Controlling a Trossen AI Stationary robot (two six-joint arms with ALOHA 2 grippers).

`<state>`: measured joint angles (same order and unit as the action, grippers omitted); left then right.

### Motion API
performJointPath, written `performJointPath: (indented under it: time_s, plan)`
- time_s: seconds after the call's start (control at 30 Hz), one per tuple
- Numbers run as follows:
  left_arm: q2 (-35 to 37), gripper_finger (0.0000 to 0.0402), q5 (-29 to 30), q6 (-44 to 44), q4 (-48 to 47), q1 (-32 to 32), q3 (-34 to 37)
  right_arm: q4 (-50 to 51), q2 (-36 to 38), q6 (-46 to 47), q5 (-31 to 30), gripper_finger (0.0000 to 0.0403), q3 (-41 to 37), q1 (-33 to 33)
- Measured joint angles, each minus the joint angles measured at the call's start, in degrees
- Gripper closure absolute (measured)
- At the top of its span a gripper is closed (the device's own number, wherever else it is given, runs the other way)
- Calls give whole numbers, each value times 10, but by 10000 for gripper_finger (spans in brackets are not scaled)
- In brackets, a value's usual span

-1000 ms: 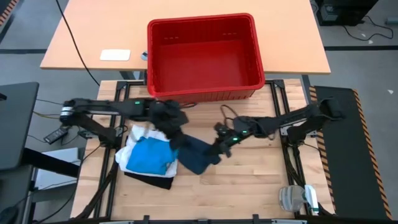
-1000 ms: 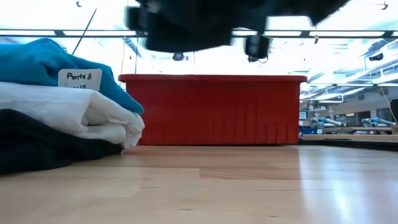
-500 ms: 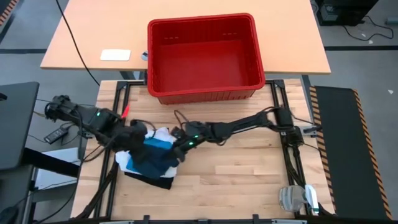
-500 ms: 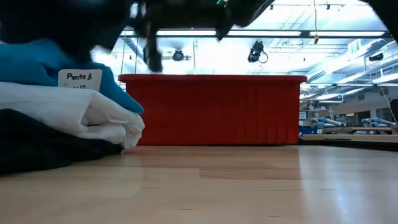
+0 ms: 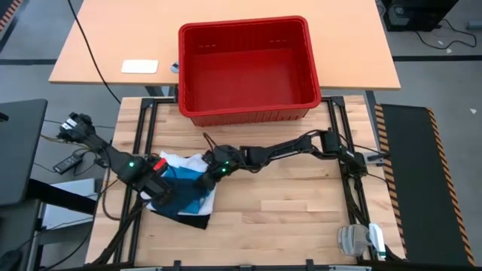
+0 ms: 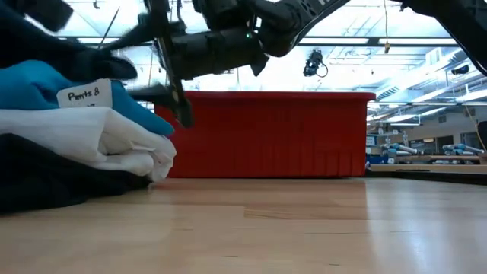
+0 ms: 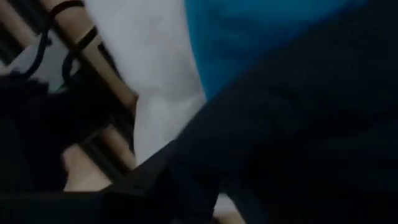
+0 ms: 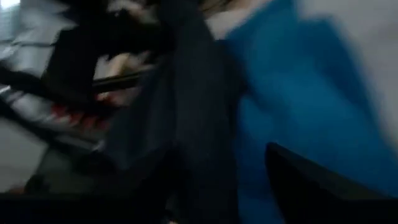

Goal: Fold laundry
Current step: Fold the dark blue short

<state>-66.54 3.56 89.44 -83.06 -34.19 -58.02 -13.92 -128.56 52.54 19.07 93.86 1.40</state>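
Nearest in the low view sits the laundry stack (image 6: 76, 152) at the left side of the wooden surface (image 5: 286, 218): a black garment (image 6: 46, 183) at the bottom, a folded white T-shirt (image 6: 114, 144) over it, a bright blue piece (image 6: 46, 84) above that, and a dark navy garment (image 5: 175, 194) draped across the blue one in the high view. A white tag (image 6: 84, 95) on the blue piece reads "Pants 8" (a second line under it is too small to read). The left claw (image 5: 156, 181) sits at the stack's left edge, touching the dark cloth; whether its fingers grip or are apart I cannot tell. The right claw (image 5: 205, 177) reaches in from the opposite side, just over the stack's far right corner, its fingers apart and seemingly holding nothing. So the pile lies between the two claws, roughly square in outline, each arm equally near its own side. Beyond stands the red basket (image 5: 245, 68), empty, well apart.
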Motion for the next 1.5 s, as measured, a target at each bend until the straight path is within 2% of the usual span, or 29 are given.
performJointPath:
  time_s: [0.13, 0.23, 0.33, 0.63, 0.73, 0.9, 1.1, 1.2, 1.3, 1.4, 1.5]
  plan:
    - [0, 171, 22, -5, 80, 16, 58, 86, 7, -34, -69, 135, -1, -1]
    - [0, 160, 24, -2, 140, 29, 86, 150, 19, -68, -93, 144, -1, 0]
    - [-1, 155, 33, -2, 191, 35, 96, 195, 38, -99, -134, 159, -1, 14]
    - [-15, 154, 135, 9, 208, 37, 98, 293, 102, -138, -224, 202, -1, 35]
    - [-38, 154, 152, -2, 262, 52, 98, 356, 130, -140, -251, 214, -1, 37]
    - [-102, 154, 161, -55, 393, 85, 98, 508, 176, -105, -248, 225, 0, 30]
    - [-164, 154, 151, -108, 533, 124, 98, 636, 251, -107, -298, 229, -3, 33]
    - [-194, 154, 149, -141, 631, 148, 98, 654, 299, -104, -294, 231, -27, 38]
    - [-231, 154, 148, -162, 719, 178, 92, 653, 354, -68, -246, 234, -79, 37]
    - [-269, 154, 142, -196, 758, 208, 63, 636, 414, -24, -229, 238, -156, 42]
    - [-292, 154, 131, -246, 753, 231, 16, 608, 482, 32, -226, 243, -244, 54]
